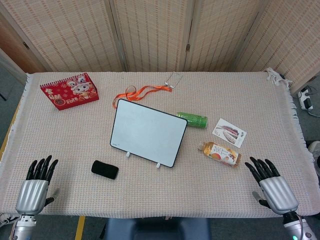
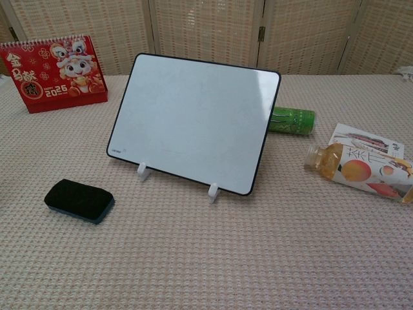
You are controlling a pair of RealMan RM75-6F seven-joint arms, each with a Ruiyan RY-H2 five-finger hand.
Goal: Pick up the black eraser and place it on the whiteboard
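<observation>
The black eraser [image 1: 105, 169], judged light and soft-bodied, is seen flat on the cloth left of the whiteboard [image 1: 148, 132], best gripped across its long sides; left hand [image 1: 36, 186] and right hand [image 1: 270, 187] are spread, empty.

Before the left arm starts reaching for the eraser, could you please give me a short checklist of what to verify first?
1. Left robot hand empty, fingers apart: ok.
2. Right robot hand empty, resting away from the objects: ok.
3. Black eraser lying free on the table, nothing touching it: ok.
4. Whiteboard propped on its white feet, face bare: ok.
5. Path from left robot hand to eraser unobstructed: ok.
6. Whether the tilted board will hold the eraser: cannot tell.
</observation>
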